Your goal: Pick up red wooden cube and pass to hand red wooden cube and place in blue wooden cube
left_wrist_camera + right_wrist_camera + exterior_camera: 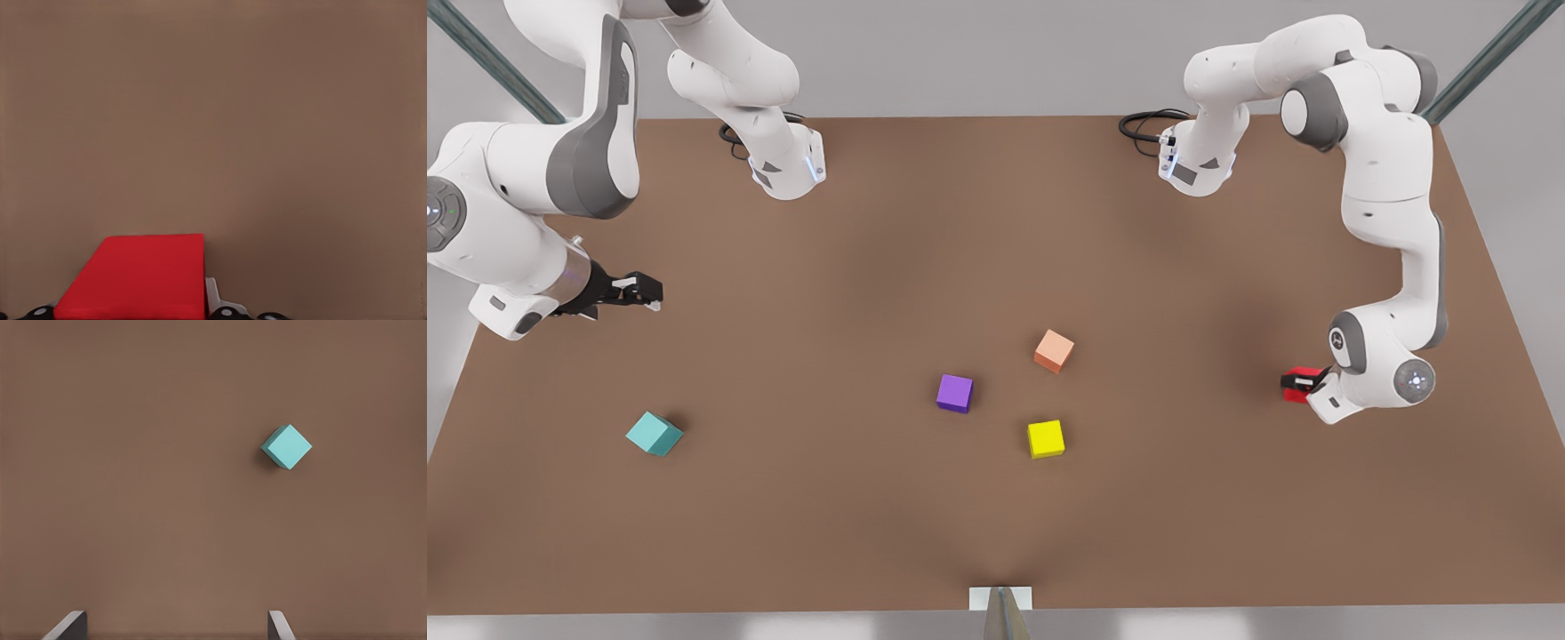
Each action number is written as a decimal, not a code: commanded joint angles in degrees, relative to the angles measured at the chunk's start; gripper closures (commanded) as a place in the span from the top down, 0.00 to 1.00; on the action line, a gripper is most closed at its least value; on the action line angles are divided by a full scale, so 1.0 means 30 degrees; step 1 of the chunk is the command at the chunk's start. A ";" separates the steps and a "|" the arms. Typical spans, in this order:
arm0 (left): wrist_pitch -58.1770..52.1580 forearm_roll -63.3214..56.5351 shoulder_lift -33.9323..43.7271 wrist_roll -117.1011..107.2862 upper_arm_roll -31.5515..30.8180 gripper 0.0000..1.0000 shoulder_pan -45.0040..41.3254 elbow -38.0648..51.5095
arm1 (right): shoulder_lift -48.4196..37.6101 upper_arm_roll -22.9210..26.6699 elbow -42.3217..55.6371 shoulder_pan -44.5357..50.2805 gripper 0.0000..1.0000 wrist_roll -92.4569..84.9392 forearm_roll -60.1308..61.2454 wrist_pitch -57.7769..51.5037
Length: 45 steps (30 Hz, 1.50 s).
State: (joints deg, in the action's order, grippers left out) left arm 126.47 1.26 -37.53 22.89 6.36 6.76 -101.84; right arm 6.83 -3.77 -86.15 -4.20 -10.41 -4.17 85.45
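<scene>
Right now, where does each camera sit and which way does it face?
Front view: high, looking down at the table, both arms, five cubes.
Left wrist view: on the left gripper, at the red wooden cube between its fingers.
Right wrist view: on the right gripper, fingertips apart, above the blue wooden cube.
Front shares both cubes.

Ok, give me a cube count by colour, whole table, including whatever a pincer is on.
Red: 1, red wooden cube, at the left pincer
Teal: 1, blue wooden cube
Purple: 1
Yellow: 1
Pale orange: 1
Total: 5
</scene>
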 commanded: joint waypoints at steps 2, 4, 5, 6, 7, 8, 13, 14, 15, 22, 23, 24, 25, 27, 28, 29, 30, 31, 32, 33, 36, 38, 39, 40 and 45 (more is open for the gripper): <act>-0.0233 0.0166 0.0323 -0.1945 -0.1005 0.69 -0.0055 0.0080 | -0.0020 -0.0002 0.0006 -0.0005 1.00 -0.0017 0.0011 -0.0008; -0.2895 0.3062 0.0265 -0.4260 -0.2852 0.68 -0.0054 0.1689 | -0.0020 -0.0002 -0.0023 0.0024 1.00 -0.0017 0.0011 -0.0008; -0.5414 0.4908 0.0206 -0.4933 -0.3407 0.68 -0.0055 0.3359 | 0.0039 -0.0031 -0.0023 0.0082 1.00 -0.0017 0.0011 -0.0008; -0.7233 0.6871 0.0206 -0.6602 -0.4110 0.68 -0.0055 0.4327 | 0.0389 -0.0090 0.0094 0.0170 1.00 -0.0163 0.0127 -0.0008; -0.8522 0.8630 0.0206 -0.8593 -0.5253 0.68 -0.0025 0.5323 | 0.1442 -0.0090 0.0591 0.0141 1.00 -0.2794 0.1444 -0.0038; -0.9519 0.9452 0.0119 -1.0850 -0.6483 0.68 -0.0055 0.6261 | 0.2673 -0.0090 0.1177 0.0141 1.00 -0.4936 0.3406 -0.0067; -0.8148 1.3407 -0.3687 -1.2610 -1.2108 0.68 -0.0696 1.0332 | 0.8997 -0.2169 0.4337 0.1137 1.00 -1.2700 1.2284 0.0166; -0.6771 1.4574 -0.3866 -1.3839 -1.2140 0.68 -0.1634 1.0481 | 1.0961 -0.2521 0.6269 0.1166 1.00 -1.5185 1.3486 0.0810; -0.5660 1.5892 -0.4041 -1.3783 -1.2169 0.68 -0.2219 1.0481 | 1.1579 -0.2958 0.6890 0.1313 1.00 -1.5572 1.3634 0.1161; -0.4862 1.9238 -0.5243 -1.0444 -1.2550 0.68 -0.2575 1.1214 | 1.4276 -0.5920 0.6891 0.1459 1.00 -2.9777 1.7118 0.6202; -0.4862 1.9238 -0.5272 -1.0209 -1.2550 0.68 -0.2574 1.1214 | 1.4569 -0.5978 0.6862 0.1723 1.00 -3.1302 1.7881 0.6552; -0.4833 1.9238 -0.5389 -0.9918 -1.2550 0.68 -0.2603 1.1214 | 1.4657 -0.6037 0.6832 0.1869 1.00 -3.1891 1.8205 0.6905; -0.4804 1.9325 -0.5419 -0.9536 -1.2550 0.68 -0.2604 1.1214 | 1.4804 -0.6212 0.6832 0.1928 1.00 -3.2446 1.8582 0.6964; -0.4394 1.9707 -0.5536 -0.9271 -1.2696 0.68 -0.2838 1.1243 | 1.5537 -0.6945 0.6774 0.2016 1.00 -3.4440 2.0283 0.6964; -0.4014 1.9737 -0.5536 -0.9067 -1.2696 0.68 -0.3071 1.1272 | 1.5537 -0.6917 0.6510 0.2133 1.00 -3.4674 2.1219 0.6964; -0.3751 1.9737 -0.5565 -0.9066 -1.2696 0.68 -0.3218 1.1301 | 1.5537 -0.6916 0.6452 0.2221 1.00 -3.4792 2.1398 0.7081; -0.3486 1.9737 -0.5565 -0.9066 -1.2696 0.68 -0.3423 1.1360 | 1.5537 -0.6946 0.6452 0.2397 1.00 -3.5261 2.1485 0.7169; -0.3251 1.9737 -0.5565 -0.9066 -1.2696 0.68 -0.3512 1.1360 | 1.5537 -0.6946 0.6393 0.2514 1.00 -3.5291 2.1603 0.7169; -0.3251 1.9795 -0.5565 -0.9066 -1.2725 0.68 -0.3541 1.1360 | 1.5508 -0.6946 0.6393 0.2572 1.00 -3.5291 2.1633 0.7169; -0.3251 1.9795 -0.5565 -0.9066 -1.2725 0.68 -0.3541 1.1360 | 1.5508 -0.6946 0.6248 0.2631 1.00 -3.5291 2.1925 0.7169; -0.3251 1.9824 -0.5565 -0.9066 -1.2696 0.68 -0.3541 1.1360 | 1.5508 -0.6946 0.6100 0.2661 1.00 -3.5291 2.2189 0.7287; -0.3222 1.9795 -0.5624 -0.9066 -1.2725 0.68 -0.3541 1.1331 | 1.5508 -0.6946 0.6071 0.2807 1.00 -3.5291 2.2482 0.7287; -0.3222 1.9824 -0.5653 -0.9066 -1.2725 0.68 -0.3541 1.1360 | 1.5508 -0.6946 0.6012 0.2836 1.00 -3.5291 2.2628 0.7316; -0.3192 1.9795 -0.5653 -0.9037 -1.2725 0.68 -0.3629 1.1360 | 1.5478 -0.6916 0.5895 0.2866 1.00 -3.5291 2.2717 0.7492; -0.2811 1.9912 -0.5653 -0.7016 -1.2784 0.69 -0.3688 1.1302 | 1.5508 -0.6916 0.5895 0.3334 1.00 -3.5261 2.3390 0.8400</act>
State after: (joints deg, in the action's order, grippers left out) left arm 117.20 60.47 -54.58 -2.64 -31.95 -4.29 -67.91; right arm 53.44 -24.53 -68.49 5.61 -95.41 64.86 108.72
